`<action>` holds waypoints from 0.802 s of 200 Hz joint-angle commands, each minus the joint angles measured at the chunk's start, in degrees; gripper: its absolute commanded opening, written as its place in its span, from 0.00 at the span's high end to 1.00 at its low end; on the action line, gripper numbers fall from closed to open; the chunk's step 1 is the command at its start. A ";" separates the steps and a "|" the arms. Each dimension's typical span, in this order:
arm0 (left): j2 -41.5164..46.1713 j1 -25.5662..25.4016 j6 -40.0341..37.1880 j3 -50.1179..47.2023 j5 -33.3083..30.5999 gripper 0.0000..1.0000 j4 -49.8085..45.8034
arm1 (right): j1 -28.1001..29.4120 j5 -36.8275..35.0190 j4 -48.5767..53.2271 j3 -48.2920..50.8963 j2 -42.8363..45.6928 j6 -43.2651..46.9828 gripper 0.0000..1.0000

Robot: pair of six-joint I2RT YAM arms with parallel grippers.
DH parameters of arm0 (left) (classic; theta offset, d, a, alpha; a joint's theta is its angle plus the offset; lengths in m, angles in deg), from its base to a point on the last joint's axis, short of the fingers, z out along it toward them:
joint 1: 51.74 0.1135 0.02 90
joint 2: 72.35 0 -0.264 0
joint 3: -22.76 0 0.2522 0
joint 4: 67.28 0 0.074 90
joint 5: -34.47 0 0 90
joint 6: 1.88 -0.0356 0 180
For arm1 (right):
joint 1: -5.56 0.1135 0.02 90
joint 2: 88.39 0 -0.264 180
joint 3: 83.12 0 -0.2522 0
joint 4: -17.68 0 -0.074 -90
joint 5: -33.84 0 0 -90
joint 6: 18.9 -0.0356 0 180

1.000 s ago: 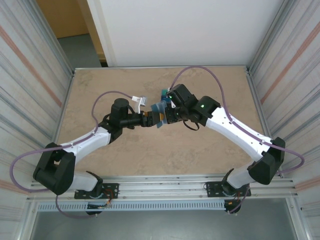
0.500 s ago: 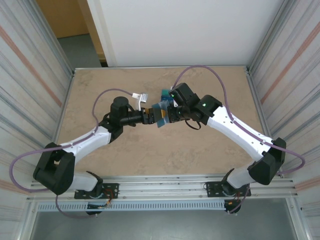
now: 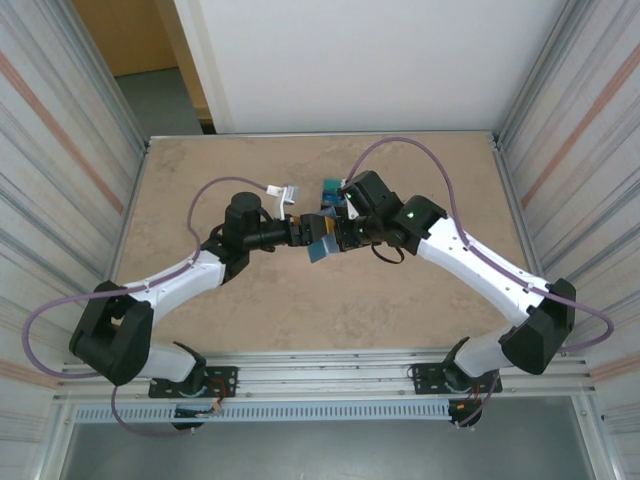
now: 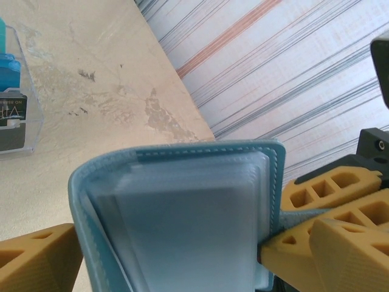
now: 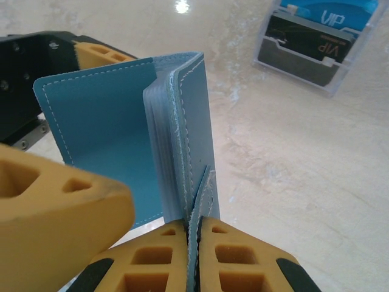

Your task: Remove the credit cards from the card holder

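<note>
**Right arm.** The right jaws (image 5: 195, 246) are pressed together on one stitched edge of the flat slate-blue bifold card holder (image 5: 103, 134). Only that thin leaf lies between the yellow ribbed fingers (image 5: 243, 258). The holder stands upright out of these jaws, lifted off the beige marbled worktop (image 5: 292, 158). It is splayed apart: one cover swings out to the left of the grip, and the stack of pale inner sleeves (image 4: 188, 225) rises directly above the grip.

**Left arm.** The left jaws (image 3: 303, 236) are spread wide and grip nothing. They straddle the holder from the opposite side (the two arms meet nose to nose over the middle of the worktop). One yellow finger (image 4: 36, 258) sits just beside the holder's folded spine; whether it touches cannot be told.

**Sleeves.** They are translucent and frosted. Whether any card sits inside them cannot be told.

**Clear plastic tray (image 5: 264, 45).** It stands on the worktop beyond the right jaws and off to their right, well apart from the holder. A blue plastic credit card (image 5: 331, 13) marked VIP stands at the back of it. A dark card (image 5: 304, 45) stands in front (also lettered VIP). From the left jaws the tray lies ahead and to their left.
</note>
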 commanded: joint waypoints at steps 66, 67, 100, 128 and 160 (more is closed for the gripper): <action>-0.13 -0.66 -0.18 1.19 -2.66 0.20 -1.95 | -2.14 3.28 -5.57 4.06 7.39 0.01 1.00; -0.13 -0.65 -0.14 1.17 -2.73 0.20 -2.03 | -2.16 3.25 -5.57 4.08 7.46 -0.02 1.00; 0.71 -0.60 -0.89 1.32 -3.96 0.22 -3.74 | -2.75 2.53 -5.05 4.67 8.61 -0.05 1.00; 0.60 -0.66 -1.14 1.68 -3.80 0.28 -3.97 | -3.23 3.47 -5.96 5.57 9.21 -0.40 1.00; -0.03 -0.59 -0.12 1.62 -2.73 0.38 -2.31 | -4.32 7.67 -8.71 7.02 9.44 -1.24 1.00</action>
